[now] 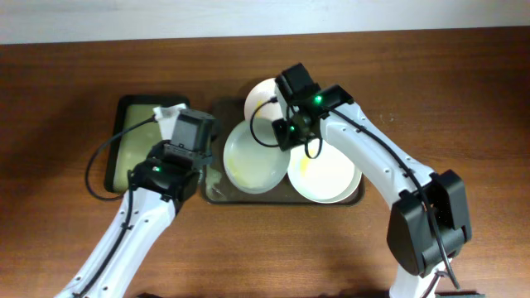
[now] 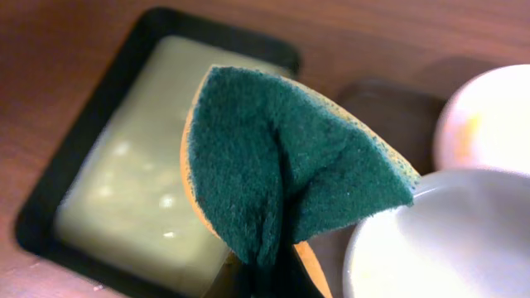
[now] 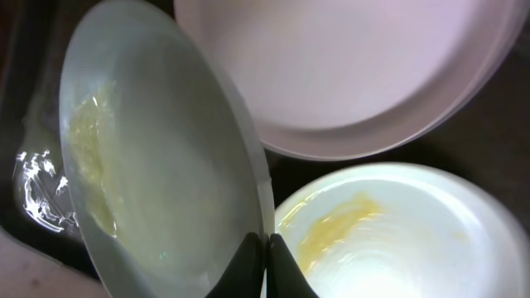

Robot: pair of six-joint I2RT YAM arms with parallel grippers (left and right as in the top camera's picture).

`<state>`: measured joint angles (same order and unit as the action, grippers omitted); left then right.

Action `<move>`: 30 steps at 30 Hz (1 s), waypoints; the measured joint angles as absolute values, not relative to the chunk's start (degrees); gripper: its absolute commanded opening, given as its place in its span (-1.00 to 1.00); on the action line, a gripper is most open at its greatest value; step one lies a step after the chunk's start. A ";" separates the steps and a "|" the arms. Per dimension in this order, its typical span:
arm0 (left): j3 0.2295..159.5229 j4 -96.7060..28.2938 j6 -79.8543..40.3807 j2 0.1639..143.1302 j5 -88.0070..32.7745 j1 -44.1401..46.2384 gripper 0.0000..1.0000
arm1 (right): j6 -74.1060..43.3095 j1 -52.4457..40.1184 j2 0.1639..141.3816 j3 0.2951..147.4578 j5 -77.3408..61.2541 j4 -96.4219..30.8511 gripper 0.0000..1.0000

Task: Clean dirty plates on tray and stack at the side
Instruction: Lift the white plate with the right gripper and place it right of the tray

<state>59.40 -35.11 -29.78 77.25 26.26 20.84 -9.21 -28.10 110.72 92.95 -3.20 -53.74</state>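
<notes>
Three plates lie on the dark brown tray [image 1: 217, 195]. My right gripper [image 1: 286, 134] is shut on the rim of the left plate [image 1: 252, 157], which is tilted up and has a yellowish smear; it also shows in the right wrist view [image 3: 157, 165], pinched between the fingers [image 3: 265, 248]. The right plate [image 1: 327, 175] [image 3: 397, 232] lies flat with a yellow smear. The far plate [image 1: 261, 98] [image 3: 348, 66] has a yellow smear. My left gripper [image 1: 189, 136] is shut on a folded green and orange sponge [image 2: 281, 174], held beside the tilted plate's rim [image 2: 439, 240].
A smaller black tray [image 1: 132, 153] with yellow-green liquid stands left of the brown tray; it also shows in the left wrist view [image 2: 141, 174]. A wall edge runs along the table's far side.
</notes>
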 measured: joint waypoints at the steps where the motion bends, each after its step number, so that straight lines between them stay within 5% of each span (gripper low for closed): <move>1: 59.40 -35.97 -29.61 77.23 26.09 19.46 -0.99 | -9.06 -29.17 110.61 95.29 -0.01 -54.85 -0.92; 12: 59.35 -36.62 -27.62 79.42 14.79 1.30 -1.00 | -7.46 -41.63 110.43 104.09 27.79 -57.82 -0.92; 22: 59.35 -31.14 -26.76 88.12 12.97 0.56 -1.00 | 11.49 -56.21 110.41 104.09 58.85 -46.81 -0.92; 30: 59.35 -30.83 -26.76 88.12 12.82 0.56 -1.00 | 18.72 -58.39 110.41 104.09 69.49 -43.38 -0.92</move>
